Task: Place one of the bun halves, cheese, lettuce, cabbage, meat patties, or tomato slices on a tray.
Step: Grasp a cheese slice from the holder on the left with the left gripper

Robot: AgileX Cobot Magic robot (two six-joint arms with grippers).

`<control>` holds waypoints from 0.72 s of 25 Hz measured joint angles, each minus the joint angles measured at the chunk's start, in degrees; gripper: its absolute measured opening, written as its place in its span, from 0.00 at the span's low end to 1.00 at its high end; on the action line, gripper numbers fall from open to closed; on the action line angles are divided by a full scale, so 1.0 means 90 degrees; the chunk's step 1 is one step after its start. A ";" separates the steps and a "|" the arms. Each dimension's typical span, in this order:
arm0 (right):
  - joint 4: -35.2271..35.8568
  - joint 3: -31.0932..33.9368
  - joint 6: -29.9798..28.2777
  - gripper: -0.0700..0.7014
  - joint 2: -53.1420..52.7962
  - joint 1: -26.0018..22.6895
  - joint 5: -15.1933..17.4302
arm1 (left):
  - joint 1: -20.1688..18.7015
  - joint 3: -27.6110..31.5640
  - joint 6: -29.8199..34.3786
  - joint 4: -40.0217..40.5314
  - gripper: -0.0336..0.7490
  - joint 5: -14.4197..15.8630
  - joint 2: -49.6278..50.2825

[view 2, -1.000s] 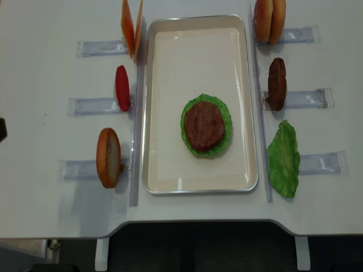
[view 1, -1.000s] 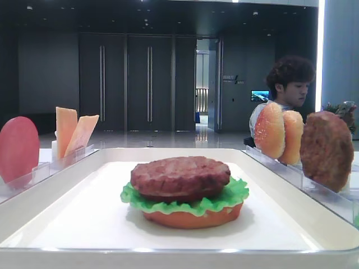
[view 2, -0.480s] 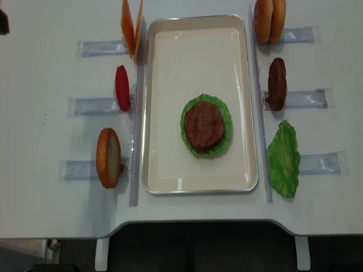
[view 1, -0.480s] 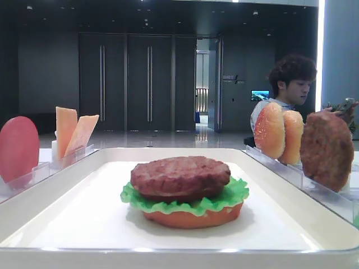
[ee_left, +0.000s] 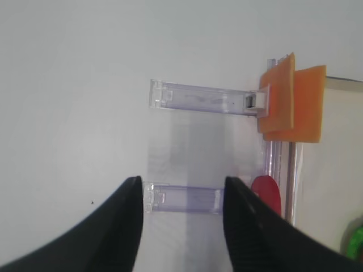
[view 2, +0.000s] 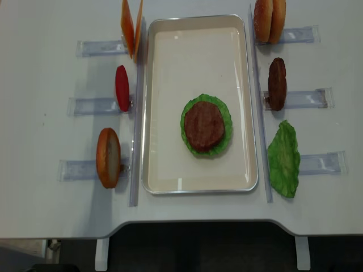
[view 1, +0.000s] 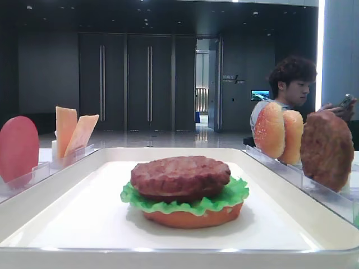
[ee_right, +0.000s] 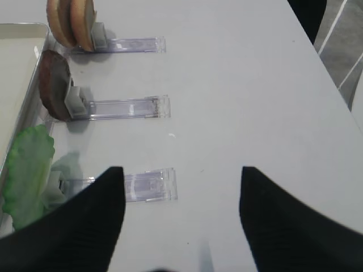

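Half-built burger on the tray, both grippers spread and empty.

Nearest the counter's (view 2: 57, 209) front edge, one of the bun halves (view 2: 108, 157) stands on edge left of the tray (view 2: 198, 39) and a loose lettuce (view 2: 283, 158) leaf lies to its right. On the tray, a patty (view 2: 204, 124) sits on lettuce over a bun base. Farther back stand the tomato slice (view 2: 122, 88) on the left and a second patty (view 2: 277, 83) on the right. Farthest are two cheese (view 2: 131, 25) slices on the left and two buns (view 2: 269, 20) on the right. The left gripper (ee_left: 182, 218) hangs over the clear holders (ee_left: 201, 97), jaws apart, holding nothing. The right gripper (ee_right: 181, 209) is likewise parted and empty.
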 joint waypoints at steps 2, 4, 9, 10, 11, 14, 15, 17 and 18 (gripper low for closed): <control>0.0000 0.0000 0.0000 0.64 0.0000 0.0000 -0.0006 | 0.0000 -0.0203 0.0000 0.0000 0.50 0.0000 0.0325; 0.0000 0.0000 0.0000 0.64 0.0000 0.0000 -0.0006 | 0.0000 -0.0463 0.0000 0.0006 0.50 0.0000 0.0616; 0.0000 0.0000 0.0000 0.64 0.0000 0.0000 -0.0006 | 0.0000 -0.1151 -0.0096 0.0000 0.50 0.0000 0.1282; 0.0000 0.0000 0.0000 0.64 0.0000 0.0000 -0.0006 | -0.0009 -0.1269 -0.0096 0.0000 0.50 0.0000 0.1372; 0.0000 0.0000 0.0000 0.64 0.0000 0.0000 -0.0006 | -0.0027 -0.1371 -0.0104 0.0007 0.50 0.0000 0.1468; 0.0000 0.0000 0.0000 0.64 0.0000 0.0000 -0.0006 | -0.0236 -0.1596 -0.0112 0.0252 0.50 0.0000 0.1699; 0.0000 0.0000 0.0000 0.64 0.0000 0.0000 -0.0006 | -0.0333 -0.1659 -0.0119 0.0372 0.50 0.0000 0.1781; 0.0000 0.0000 0.0000 0.64 0.0000 0.0000 -0.0006 | -0.0578 -0.1752 -0.0163 0.0580 0.50 0.0000 0.1919; 0.0000 0.0000 0.0000 0.64 0.0000 0.0000 -0.0006 | -0.0691 -0.1787 -0.0207 0.0676 0.50 0.0000 0.1994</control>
